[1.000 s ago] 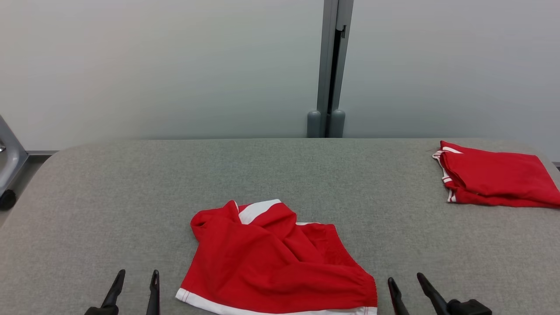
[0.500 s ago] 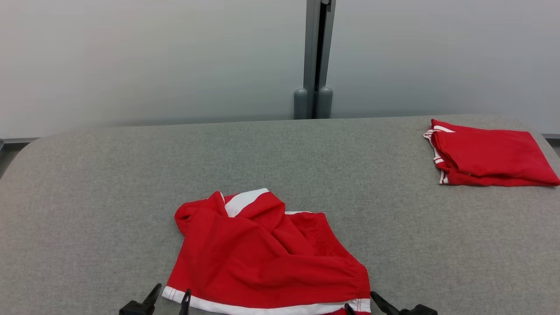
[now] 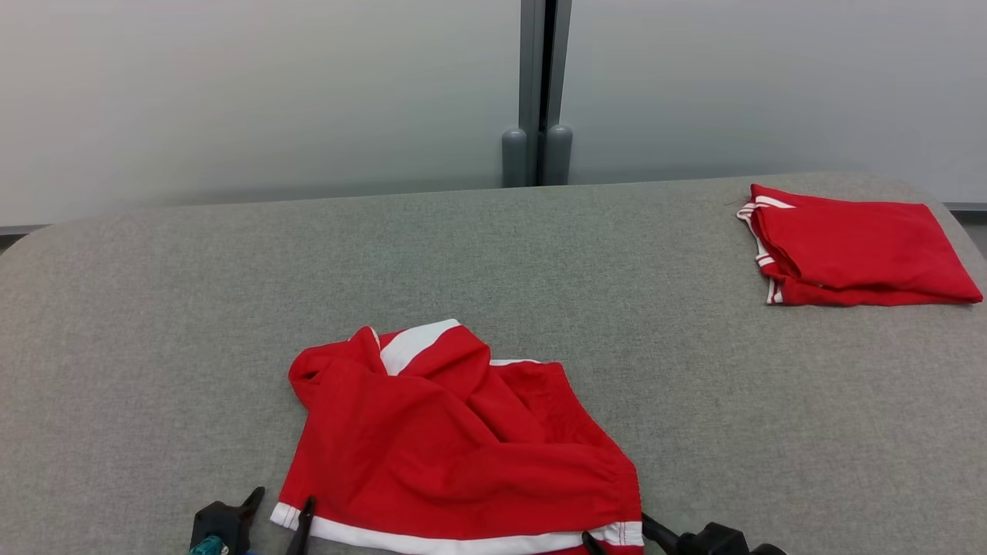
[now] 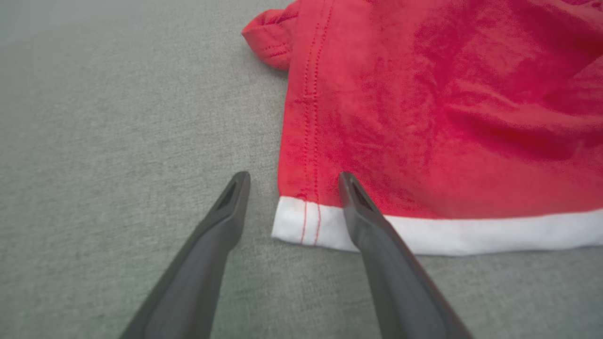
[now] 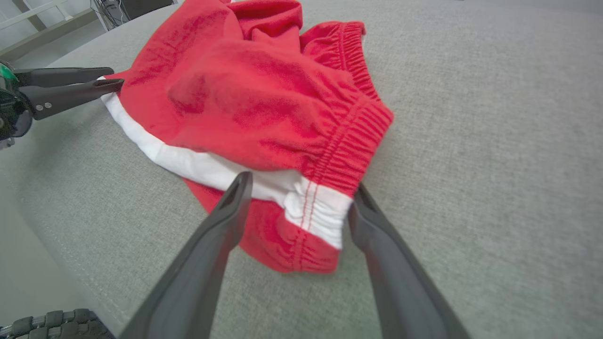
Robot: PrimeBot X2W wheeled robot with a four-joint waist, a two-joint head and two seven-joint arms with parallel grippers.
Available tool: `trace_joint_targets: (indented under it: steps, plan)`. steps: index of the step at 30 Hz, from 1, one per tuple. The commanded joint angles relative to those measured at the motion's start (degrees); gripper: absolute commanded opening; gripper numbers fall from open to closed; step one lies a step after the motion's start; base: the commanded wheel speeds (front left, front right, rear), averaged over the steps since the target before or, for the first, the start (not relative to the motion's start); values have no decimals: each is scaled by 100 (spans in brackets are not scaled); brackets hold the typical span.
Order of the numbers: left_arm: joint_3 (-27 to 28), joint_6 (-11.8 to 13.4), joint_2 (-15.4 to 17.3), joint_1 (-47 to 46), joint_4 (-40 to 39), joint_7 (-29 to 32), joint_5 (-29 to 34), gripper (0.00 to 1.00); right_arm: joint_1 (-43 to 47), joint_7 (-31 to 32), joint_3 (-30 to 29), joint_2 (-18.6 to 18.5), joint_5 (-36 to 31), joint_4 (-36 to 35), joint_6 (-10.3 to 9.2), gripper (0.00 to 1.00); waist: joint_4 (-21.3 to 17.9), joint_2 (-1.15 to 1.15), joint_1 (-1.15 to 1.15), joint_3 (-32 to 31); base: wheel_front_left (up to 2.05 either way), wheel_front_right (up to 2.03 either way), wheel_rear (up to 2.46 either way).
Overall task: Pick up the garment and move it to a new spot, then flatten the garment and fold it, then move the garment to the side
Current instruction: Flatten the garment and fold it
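Head view: crumpled red shorts with a white hem band [image 3: 455, 447] lie low in the frame, centre-left, on the grey fabric-covered table [image 3: 154, 308]. At the bottom edge the left gripper [image 3: 283, 501] sits by the lower-left corner of the hem. The right gripper [image 3: 617, 529] sits by the lower-right corner. A folded red garment with white trim [image 3: 848, 247] lies at the upper right of the table, well apart from the shorts. Pale grey wall panels [image 3: 231, 92] and a grey vertical post [image 3: 537, 77] stand across the top.

Left wrist view: jaws spread wide, nothing gripped. The two dark fingers straddle the hem corner. The frame-left one is over bare table. The frame-right finger [image 4: 377, 235] crosses the white band, with its tip over red cloth. Whether it touches the cloth: cannot tell.

Right wrist view: jaws spread wide, nothing gripped. The end of the white band and the gathered elastic waistband lie between the fingertips. The frame-right fingertip [image 5: 365, 212] is just beside the elastic edge. A red fold pokes out below the band. At the upper left of this frame, the other arm's fingers point at the far hem corner.
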Motion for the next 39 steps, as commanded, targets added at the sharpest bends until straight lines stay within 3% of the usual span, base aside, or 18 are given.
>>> trace_joint_targets:
  steps: [1,4,13,14,15,17,18,19,26,31,35,39]
  plan:
    - [-6,-3,21,-78,77,-25,-7,100,-144,-17,29,-44,45,15,1,100,0,-1,0,14,0,0,0]
    - [-369,-3,-124,-50,8,-25,-351,100,-153,-17,109,-63,92,14,1,100,-13,-1,0,29,0,0,0]
    - [-1088,-3,69,-41,-393,-20,-937,96,-207,-17,227,-116,189,-86,1,100,29,-1,0,31,0,0,0]
    - [-1069,-3,82,-48,-439,-19,-1001,84,-210,-18,226,-117,197,-95,1,100,42,-1,0,28,0,0,0]
    - [-984,-3,65,-71,-520,-20,-1058,47,-213,-17,234,-113,208,-95,1,100,60,-1,0,24,0,0,0]
    - [-711,-3,24,-82,-637,-20,-1131,12,-225,-17,282,-68,235,-85,1,100,71,-1,0,15,0,0,0]
    - [-583,-3,-20,-63,-661,-20,-1150,0,-238,-17,313,-49,279,-69,1,40,74,-1,0,12,0,0,0]
    - [-480,-3,-54,-49,-659,-20,-1184,0,-247,-17,322,-32,327,-61,1,0,79,-1,0,8,0,0,0]
    - [-487,-3,-165,-71,-447,-20,-1326,0,-323,-18,301,16,437,-197,1,0,66,-1,0,-90,0,0,0]
    - [65,-4,-231,-212,-913,-20,-1682,0,-489,-19,-20,62,668,-672,1,0,78,-1,0,-113,0,0,0]
    - [372,-4,-202,-663,-1340,-20,-1950,0,-1007,-17,-104,-35,935,-972,1,0,123,-1,0,-3,0,0,0]
    - [385,-4,-161,-1738,-1493,116,-2343,0,-2029,-18,-115,-165,1238,-1004,1,0,192,-1,0,278,0,0,0]
